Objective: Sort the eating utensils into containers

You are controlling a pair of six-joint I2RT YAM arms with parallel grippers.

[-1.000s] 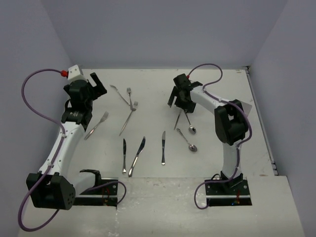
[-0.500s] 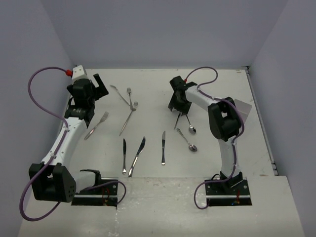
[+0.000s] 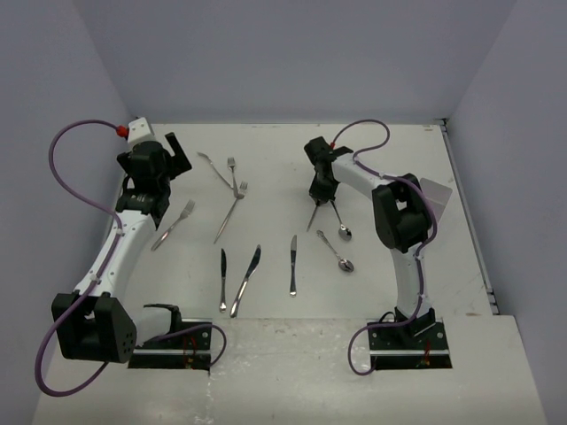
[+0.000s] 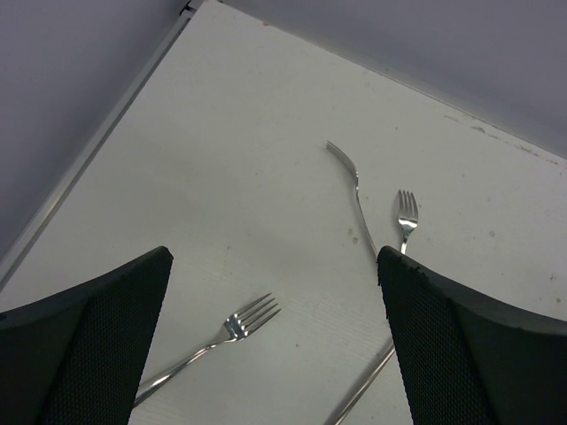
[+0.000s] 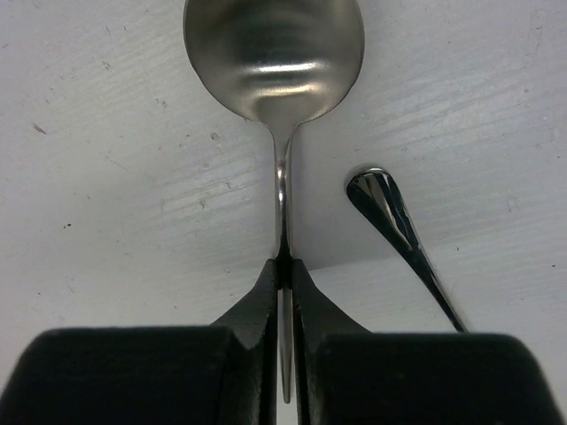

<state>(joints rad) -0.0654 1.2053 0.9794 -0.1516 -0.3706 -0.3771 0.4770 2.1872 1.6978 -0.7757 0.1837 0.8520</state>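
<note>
Several silver utensils lie on the white table (image 3: 275,150). My right gripper (image 3: 322,189) (image 5: 283,266) is down at the table and shut on the thin handle of a spoon (image 5: 275,53), whose bowl lies just ahead of the fingertips. A second utensil's handle end (image 5: 379,197) lies beside it on the right. My left gripper (image 3: 171,155) (image 4: 273,266) hangs open above a fork (image 4: 237,324) (image 3: 180,217), with two more forks (image 4: 406,212) further on. A pale white corner (image 3: 438,189) behind the right arm's elbow may be a container; most of it is hidden.
Three table knives (image 3: 251,271) lie side by side in front of the arm bases. Another spoon (image 3: 345,264) rests to the right of them. Grey walls close the table at the back and on both sides.
My right gripper has come down onto the table and shut on the spoon's handle. The left arm has shifted slightly and its gripper stays open.
</note>
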